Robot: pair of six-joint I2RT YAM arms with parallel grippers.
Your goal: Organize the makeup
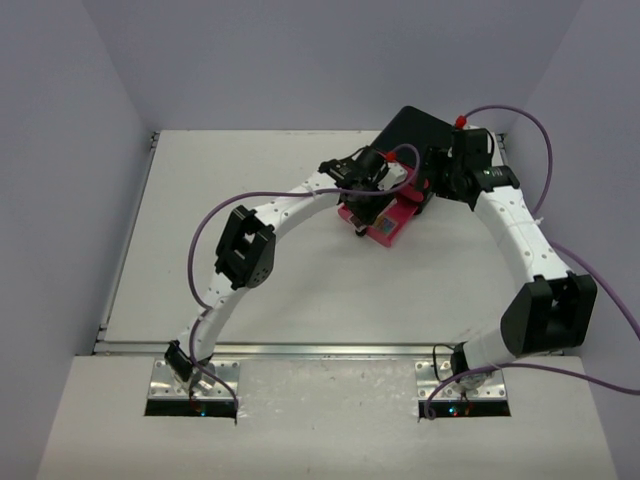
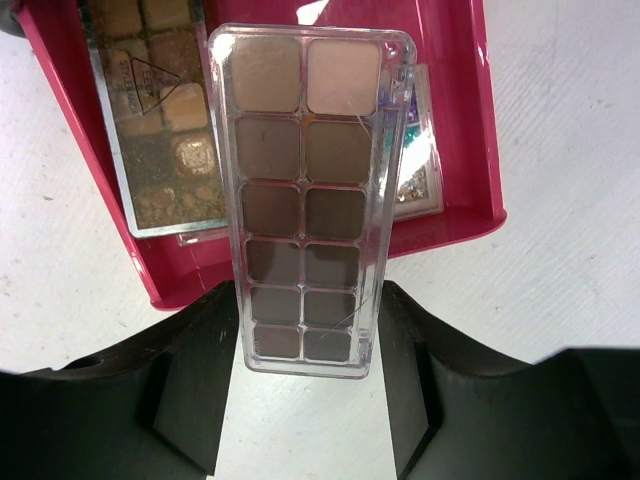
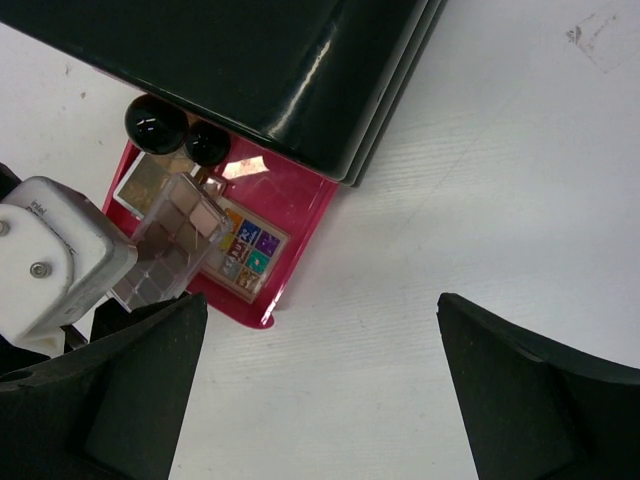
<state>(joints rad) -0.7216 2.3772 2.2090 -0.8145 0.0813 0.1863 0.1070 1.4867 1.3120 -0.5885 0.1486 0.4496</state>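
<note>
A long clear-cased palette of brown eyeshadows (image 2: 305, 200) is clamped at its near end between my left gripper's (image 2: 310, 305) black fingers (image 2: 200, 380). It hangs above the pulled-out pink drawer (image 2: 470, 215). In the drawer lie a gold-brown palette (image 2: 150, 120) and a multicoloured palette (image 3: 245, 250), partly under the held one. Two glossy round black items (image 3: 155, 122) sit at the drawer's inner end. My right gripper (image 3: 320, 310) stands wide open over bare table, to the right of the drawer (image 3: 300, 215), holding nothing.
The black box (image 1: 420, 130) stands at the back of the table, with the pink drawer (image 1: 385, 225) sticking out of it toward the arms. Both grippers (image 1: 365, 200) (image 1: 440, 185) crowd around its front. Purple cables loop above each arm.
</note>
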